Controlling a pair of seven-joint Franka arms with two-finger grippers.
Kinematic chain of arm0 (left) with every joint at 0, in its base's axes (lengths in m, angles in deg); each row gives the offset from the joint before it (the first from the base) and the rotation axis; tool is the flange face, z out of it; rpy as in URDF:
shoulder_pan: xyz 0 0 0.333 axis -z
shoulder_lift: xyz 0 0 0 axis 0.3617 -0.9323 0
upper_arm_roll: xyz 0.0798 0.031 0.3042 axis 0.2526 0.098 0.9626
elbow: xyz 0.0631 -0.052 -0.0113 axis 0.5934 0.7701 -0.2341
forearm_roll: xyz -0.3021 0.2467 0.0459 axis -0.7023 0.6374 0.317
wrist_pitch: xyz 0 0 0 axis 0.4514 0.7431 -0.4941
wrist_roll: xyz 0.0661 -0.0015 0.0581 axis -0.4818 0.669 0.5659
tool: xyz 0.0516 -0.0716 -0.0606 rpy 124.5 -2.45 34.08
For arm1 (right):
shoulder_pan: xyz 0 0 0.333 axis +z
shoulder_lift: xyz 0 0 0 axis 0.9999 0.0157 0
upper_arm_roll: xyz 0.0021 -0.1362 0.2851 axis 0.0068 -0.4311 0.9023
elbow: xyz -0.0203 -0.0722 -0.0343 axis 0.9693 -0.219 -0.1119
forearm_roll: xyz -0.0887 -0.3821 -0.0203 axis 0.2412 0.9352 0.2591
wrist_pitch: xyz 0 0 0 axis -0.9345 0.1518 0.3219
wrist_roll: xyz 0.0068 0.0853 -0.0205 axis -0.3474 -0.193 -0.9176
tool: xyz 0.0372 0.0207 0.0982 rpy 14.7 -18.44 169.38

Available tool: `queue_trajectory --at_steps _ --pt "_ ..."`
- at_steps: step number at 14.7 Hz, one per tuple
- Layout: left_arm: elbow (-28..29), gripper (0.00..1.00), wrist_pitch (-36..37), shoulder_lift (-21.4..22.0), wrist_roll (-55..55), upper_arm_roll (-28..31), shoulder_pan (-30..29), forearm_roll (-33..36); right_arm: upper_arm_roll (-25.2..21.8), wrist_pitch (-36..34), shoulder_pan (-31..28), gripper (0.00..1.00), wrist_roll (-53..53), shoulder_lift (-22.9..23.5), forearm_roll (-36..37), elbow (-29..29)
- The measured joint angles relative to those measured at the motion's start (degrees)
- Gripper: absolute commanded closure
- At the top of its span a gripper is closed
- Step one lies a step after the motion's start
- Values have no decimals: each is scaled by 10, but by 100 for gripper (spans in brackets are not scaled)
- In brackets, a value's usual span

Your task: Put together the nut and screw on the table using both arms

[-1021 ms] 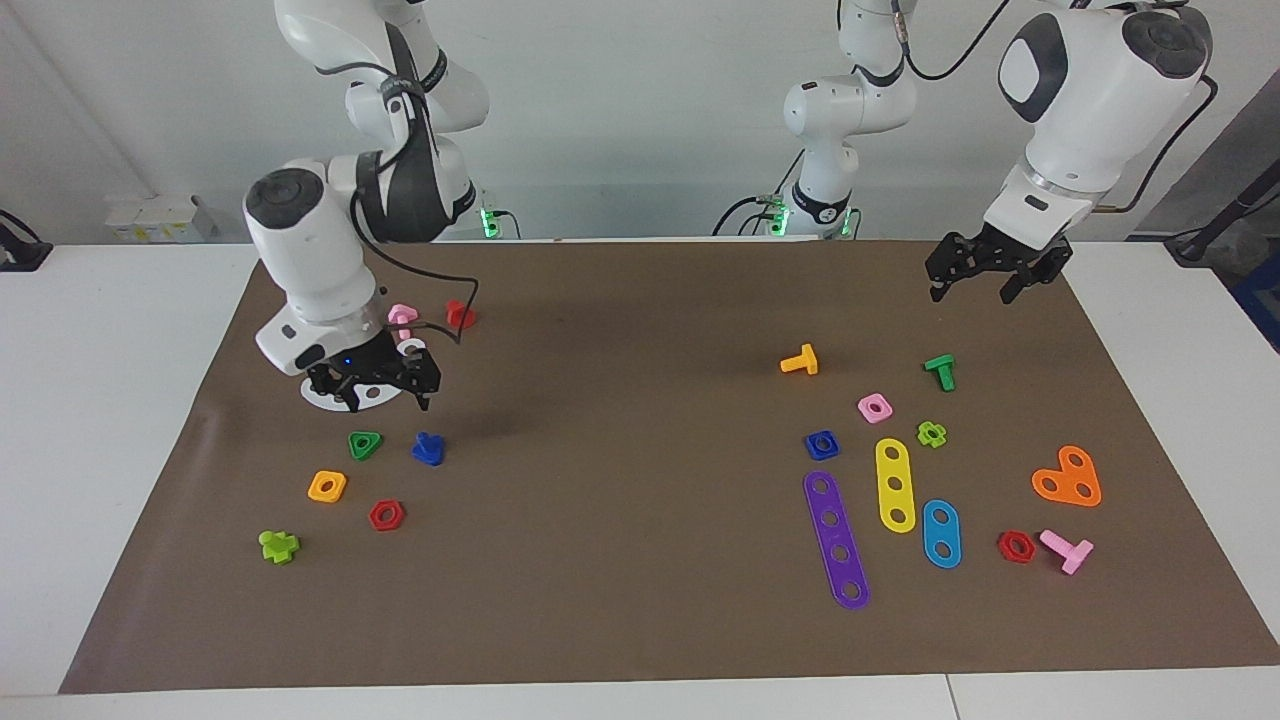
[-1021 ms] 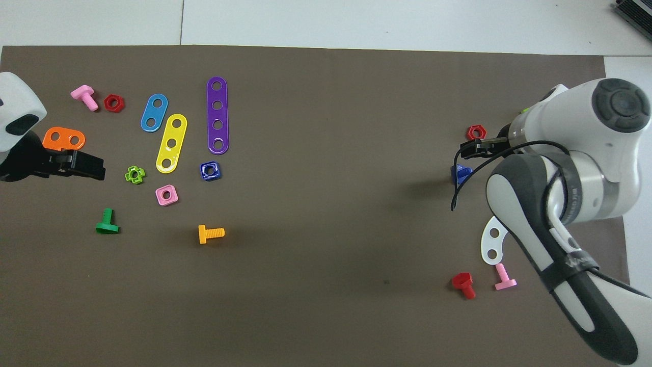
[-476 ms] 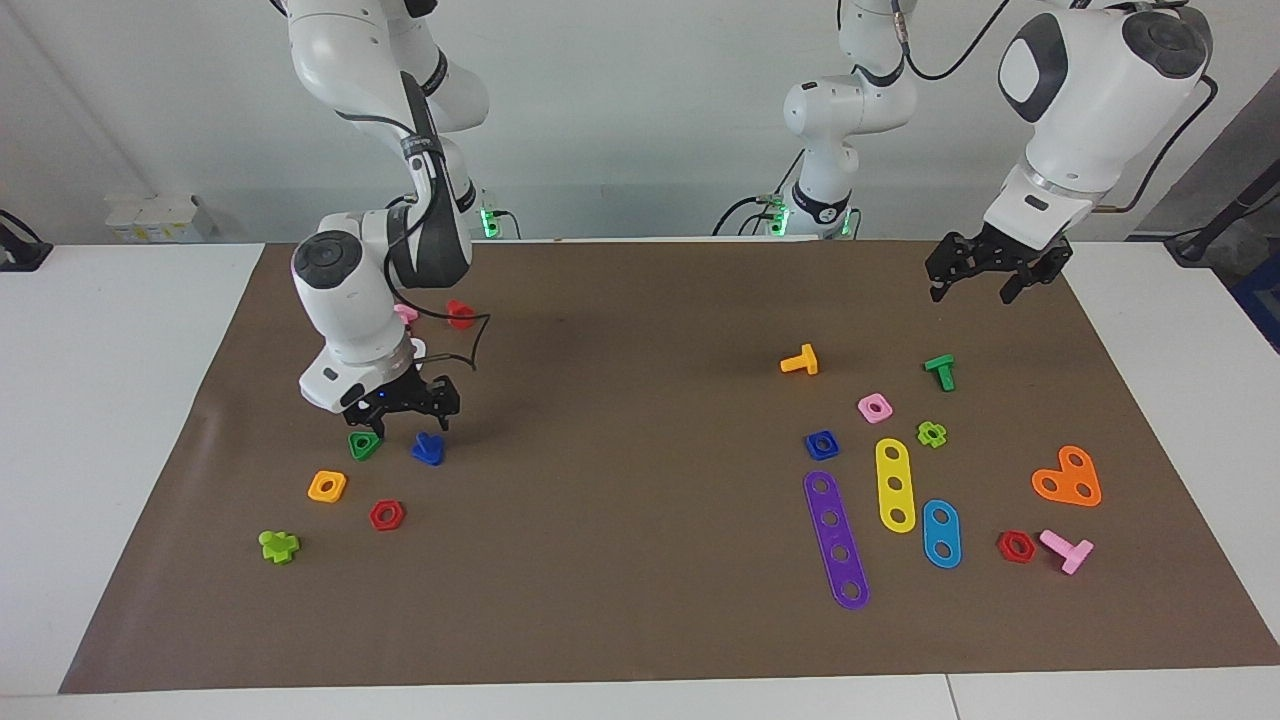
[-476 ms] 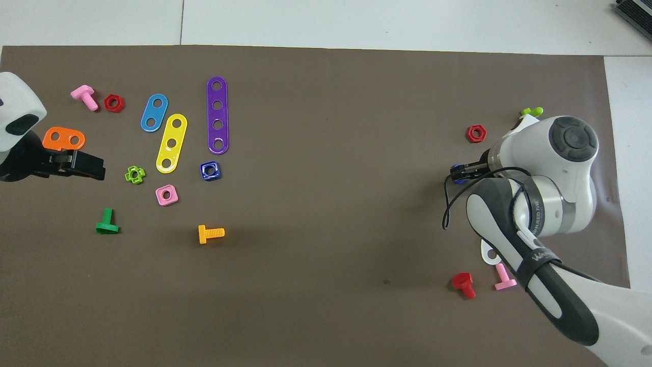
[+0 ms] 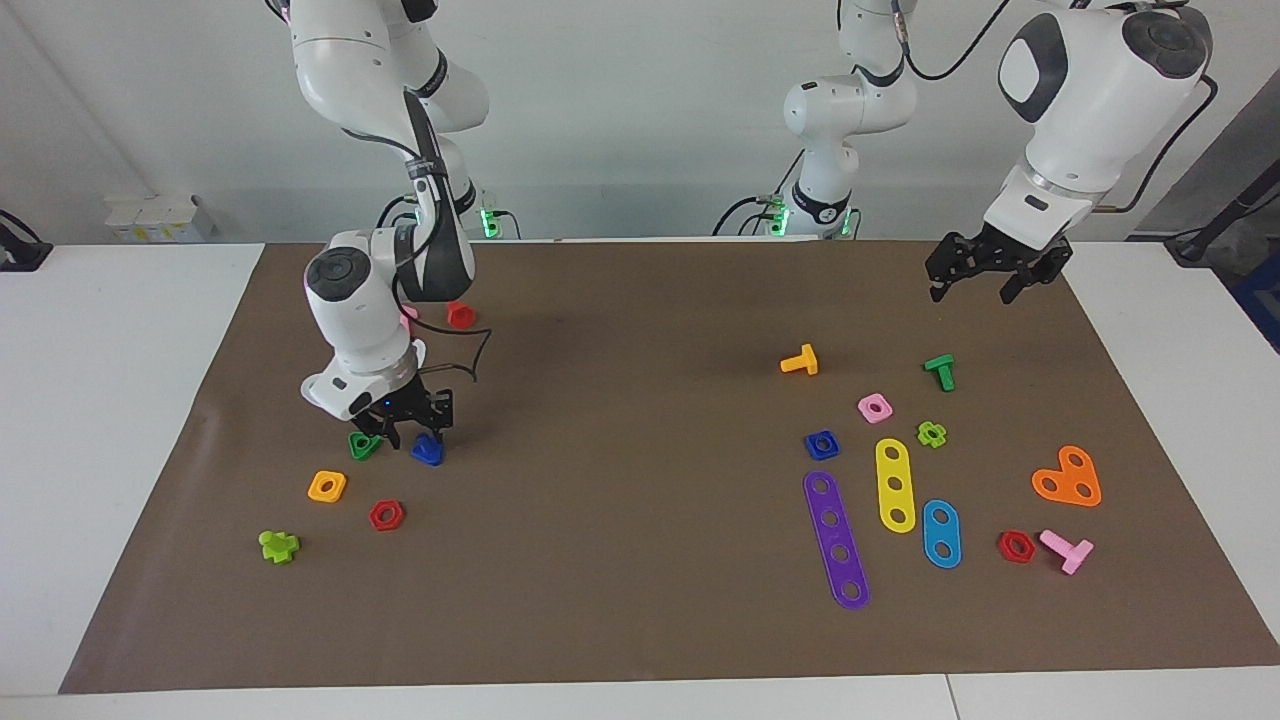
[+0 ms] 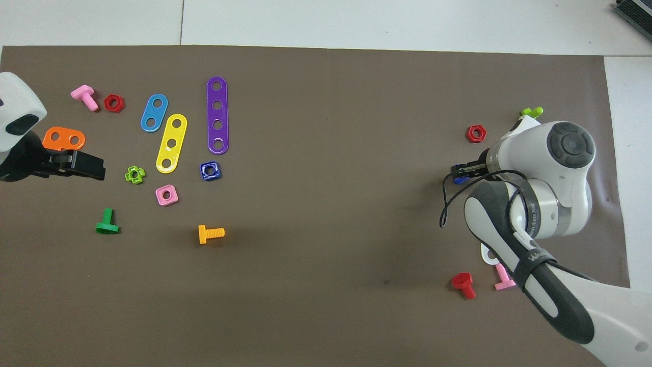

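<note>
- Surface (image 5: 640, 620): your brown mat carried all the loose parts.
- Right gripper (image 5: 408, 428): you had it low over the screw (image 5: 428, 450), fingers spread, not closed on it.
- Left gripper (image 5: 985, 275): it waited, released, above the mat's edge at its own end.
- Nut (image 5: 822, 445): it lay beside the purple strip (image 5: 836, 540), well apart from the screw.

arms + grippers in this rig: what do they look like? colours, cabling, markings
Both arms are white, rounded jointed shells with dark grey round joint caps and dark bands. Black cables run along them; one loops loose by the right gripper. Both it and the left gripper are black, two-fingered. Dark lettering on the right arm's forearm is unreadable.
</note>
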Motion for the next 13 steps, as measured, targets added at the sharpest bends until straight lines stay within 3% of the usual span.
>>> queue_trajectory --at_steps 8,13 --pt "0 0 0 0 0 0 0 0 0 17 -2 50 2 13 -12 6" --pt "0 0 0 0 0 0 0 0 0 20 -2 63 3 16 -21 6"
